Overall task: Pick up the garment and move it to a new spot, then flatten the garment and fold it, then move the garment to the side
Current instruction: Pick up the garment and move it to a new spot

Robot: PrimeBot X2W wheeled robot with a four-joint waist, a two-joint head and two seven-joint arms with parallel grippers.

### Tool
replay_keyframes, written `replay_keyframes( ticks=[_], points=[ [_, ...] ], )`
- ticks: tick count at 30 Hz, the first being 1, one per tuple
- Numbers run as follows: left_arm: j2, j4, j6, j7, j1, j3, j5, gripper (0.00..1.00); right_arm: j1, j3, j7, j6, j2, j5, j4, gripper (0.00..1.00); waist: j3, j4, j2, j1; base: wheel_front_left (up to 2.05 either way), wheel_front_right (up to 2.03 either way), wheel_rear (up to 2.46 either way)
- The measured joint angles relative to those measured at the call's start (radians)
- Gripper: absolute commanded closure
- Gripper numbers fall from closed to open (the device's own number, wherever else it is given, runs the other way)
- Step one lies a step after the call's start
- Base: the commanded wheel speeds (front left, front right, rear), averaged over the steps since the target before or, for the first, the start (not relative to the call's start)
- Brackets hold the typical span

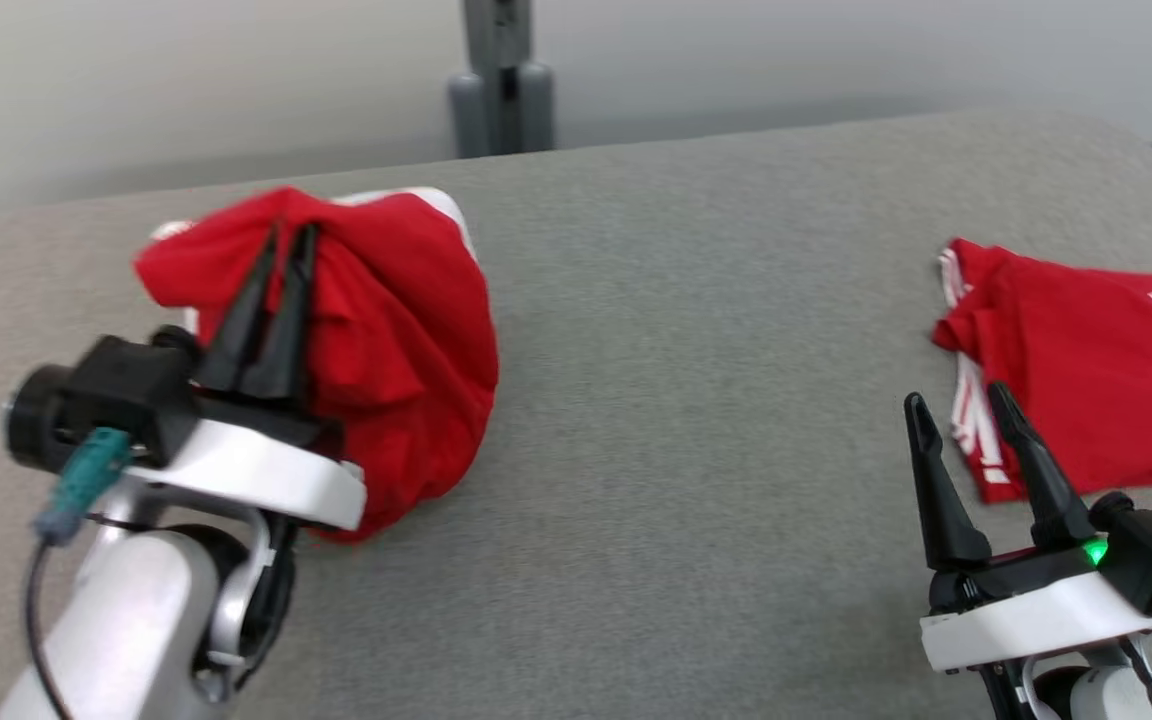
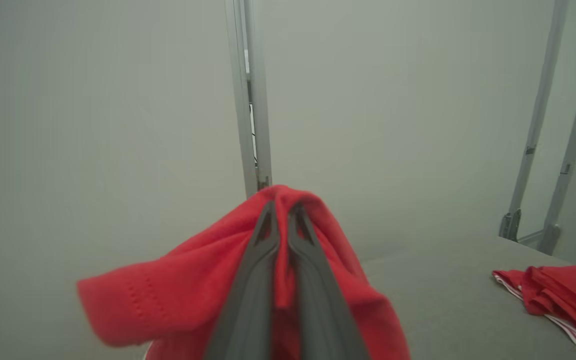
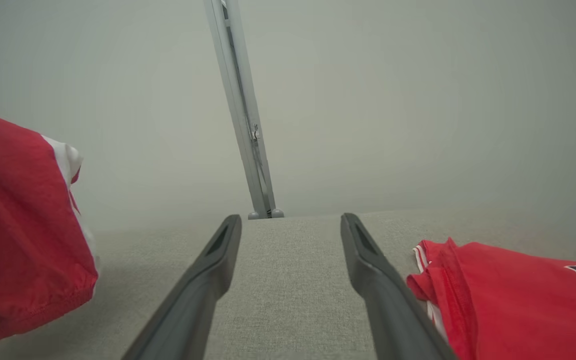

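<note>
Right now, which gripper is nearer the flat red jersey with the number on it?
Right. The right gripper, jaws open, sits beside the numbered jersey; the left gripper, jaws shut on the bunched red garment, is far across the grey surface.

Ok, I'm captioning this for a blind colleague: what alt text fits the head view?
The shut left pincer holds up a bunched red fabric garment at the left of a grey cloth-covered table. At the right, the open right pincer hovers beside a second red jersey with white trim, lying on the table.
</note>
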Motion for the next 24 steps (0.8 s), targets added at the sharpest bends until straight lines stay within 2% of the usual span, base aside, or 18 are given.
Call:
replay_keyframes(
  ticks=[9, 13, 16, 21, 22, 23, 24],
  points=[
    [-0.089, 0.193, -0.062, -0.01, -0.044, -0.124, 0.008, 1.0, -0.015, 0.014, -0.043, 0.0, -0.001, 0.041, 0.046, 0.0, 0.049, -0.162, 0.0, 0.0, 0.0, 0.0, 0.0],
    [-0.131, 0.299, -0.106, -0.012, -0.05, -0.2, 0.019, 1.0, -0.017, 0.015, -0.061, 0.0, 0.0, 0.057, 0.059, 0.0, 0.078, -0.233, 0.0, 0.0, 0.0, 0.0, 0.0],
    [-0.162, 0.379, -0.14, -0.018, -0.066, -0.246, 0.029, 1.0, -0.019, 0.015, -0.072, 0.0, -0.001, 0.068, 0.068, 0.0, 0.112, -0.267, 0.0, 0.0, 0.0, 0.0, 0.0],
    [-0.197, 0.503, -0.18, -0.047, -0.107, -0.267, 0.021, 1.0, -0.037, 0.014, -0.084, 0.0, -0.001, 0.076, 0.078, 0.0, 0.165, -0.294, 0.0, 0.0, 0.0, 0.0, 0.0],
    [-0.208, 0.52, -0.188, -0.054, -0.115, -0.267, 0.016, 0.58, -0.037, 0.013, -0.087, 0.0, -0.001, 0.076, 0.081, 0.0, 0.172, -0.295, 0.0, 0.0, 0.0, 0.0, 0.0],
    [-0.216, 0.533, -0.203, -0.058, -0.122, -0.269, 0.005, 0.0, -0.039, 0.014, -0.091, 0.0, 0.0, 0.076, 0.083, 0.0, 0.176, -0.294, 0.0, 0.0, 0.0, 0.0, 0.0],
    [-0.223, 0.539, -0.215, -0.074, -0.127, -0.273, 0.003, 0.0, -0.041, 0.012, -0.091, 0.0, 0.0, 0.076, 0.086, 0.0, 0.176, -0.291, 0.0, 0.0, 0.0, 0.0, 0.0]
  ],
)
